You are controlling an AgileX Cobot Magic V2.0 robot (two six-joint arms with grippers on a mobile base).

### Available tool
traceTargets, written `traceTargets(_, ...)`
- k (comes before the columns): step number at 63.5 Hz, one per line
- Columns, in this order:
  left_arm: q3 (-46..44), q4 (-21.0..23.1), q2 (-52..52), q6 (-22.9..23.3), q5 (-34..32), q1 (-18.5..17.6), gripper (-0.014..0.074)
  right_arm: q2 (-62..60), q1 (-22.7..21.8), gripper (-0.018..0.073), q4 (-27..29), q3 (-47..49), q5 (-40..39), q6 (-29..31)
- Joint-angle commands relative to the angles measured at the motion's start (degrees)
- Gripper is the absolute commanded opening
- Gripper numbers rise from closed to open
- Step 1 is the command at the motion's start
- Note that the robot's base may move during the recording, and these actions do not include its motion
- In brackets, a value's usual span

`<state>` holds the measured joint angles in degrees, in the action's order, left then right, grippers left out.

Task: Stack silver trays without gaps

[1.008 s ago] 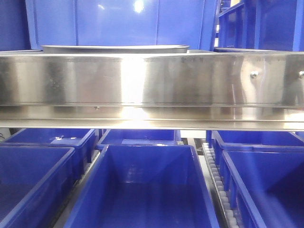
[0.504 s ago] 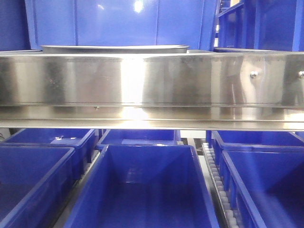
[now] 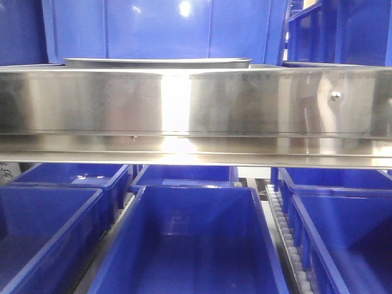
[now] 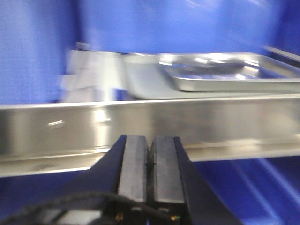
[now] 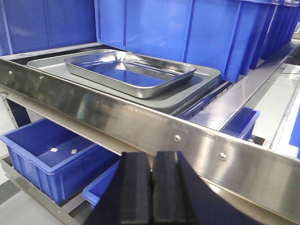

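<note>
The left pincer (image 4: 149,161) hangs clenched and empty, pads pressed together, just below and in front of the shelf's steel front rail (image 4: 187,117). Beyond that rail, on the shelf, the silver trays lie up and to the right of this pincer: a small shiny tray (image 4: 225,75) sits inside a wider, duller grey tray (image 4: 145,84), their long sides running along the rail. The left wrist view is blurred, so finer detail there cannot be told.

In the front view only the near rim of the trays (image 3: 158,62) shows above the rail (image 3: 196,104), with a deep blue bin (image 3: 159,27) behind them and more blue bins (image 3: 190,245) on the level below the rail.

The right pincer (image 5: 151,187) is likewise clenched on nothing and sits below the rail (image 5: 140,126). From it the trays lie up and to the left, the small tray (image 5: 129,70) resting within the large tray (image 5: 197,86), set slightly askew to the rail, with blue bins (image 5: 206,33) just behind.

Neither pincer touches a tray; both must rise over the rail to reach them. The trays stand left of centre along the rail in the front view, so the left arm looks somewhat nearer, though the wrist views do not settle this.
</note>
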<state>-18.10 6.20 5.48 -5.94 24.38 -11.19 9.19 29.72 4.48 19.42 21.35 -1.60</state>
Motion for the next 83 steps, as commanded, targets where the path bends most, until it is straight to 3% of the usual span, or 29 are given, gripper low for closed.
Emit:
traceTargets(1,2.77,0.84,-2.28,-0.37,-8.3,3.53,-0.0048,0.55,-0.03,0.0048,-0.57,1.48,-5.16,0.62)
traceTargets(13,13.39,2.54,-8.35,-0.37,-15.94,9.6,-0.0048,0.55,-0.03,0.0048,-0.57,1.48,-5.16,0.62)
traceTargets(20,20.01,2.67,-8.13,0.03,-25.52,11.19,-0.0048,0.55,-0.03,0.0048,-0.57,1.43,-5.18,0.62)
traceTargets(23,19.38,2.67,-8.24,0.04,-22.24,11.12,-0.0048,0.55,-0.03,0.0048,-0.57,1.46,-5.12,0.62)
traceTargets(74,19.55,2.67,-8.13,0.04,-22.53,11.12,-0.0048,0.55,-0.03,0.0048,-0.57,1.46,-5.19,0.62)
traceTargets(83,19.55,2.67,-8.13,0.04,-22.53,11.12,-0.0048,0.55,-0.22,0.0048,-3.05,1.27,-5.2,0.62)
